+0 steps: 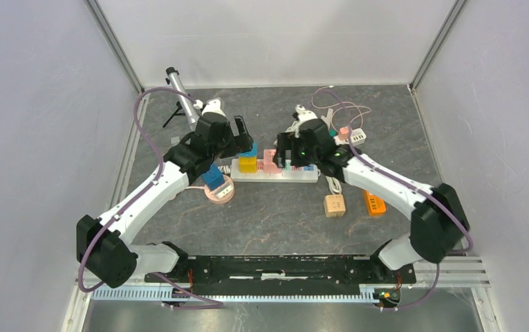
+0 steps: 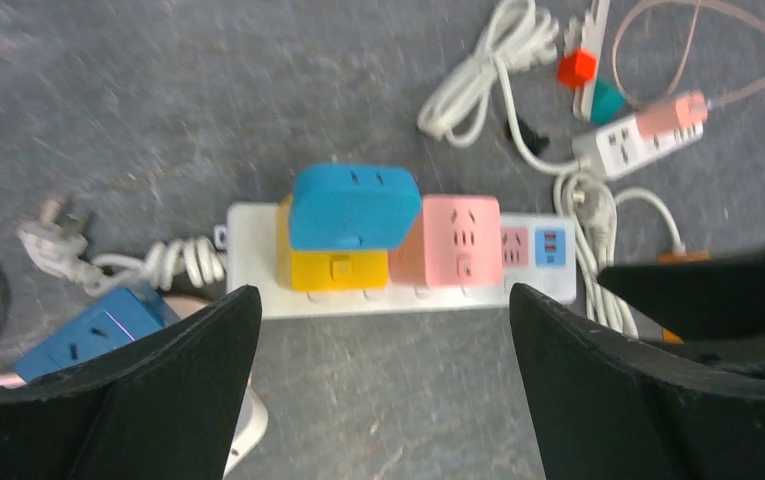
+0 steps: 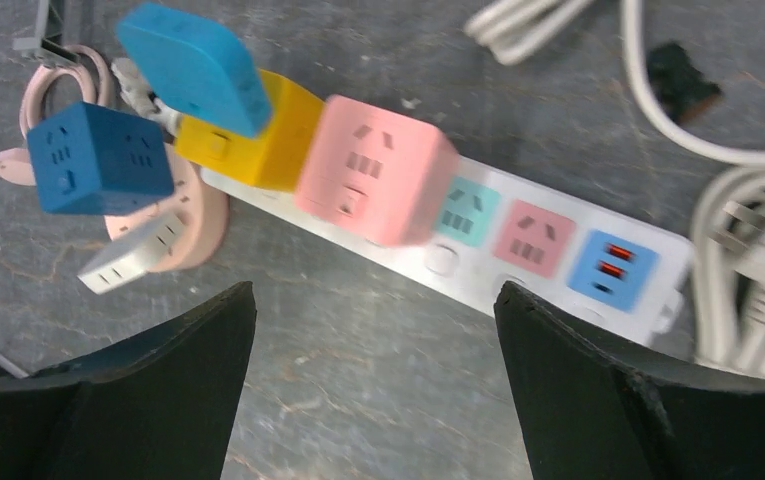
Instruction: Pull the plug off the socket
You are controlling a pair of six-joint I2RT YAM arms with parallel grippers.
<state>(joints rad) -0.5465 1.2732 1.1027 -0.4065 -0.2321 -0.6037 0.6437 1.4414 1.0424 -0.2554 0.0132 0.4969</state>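
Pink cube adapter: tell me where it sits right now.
In the left wrist view the pink cube adapter sits on the long white power strip, just right of the yellow cube adapter and left of the strip's bare pink socket.

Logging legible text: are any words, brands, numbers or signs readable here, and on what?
None can be read.
The white power strip shows only socket slots, with no legible print.
The pink cube adapter, the yellow adapter and the light blue adapter atop the yellow one are blurred, showing slots only.
The flat orange block is too small to tell.
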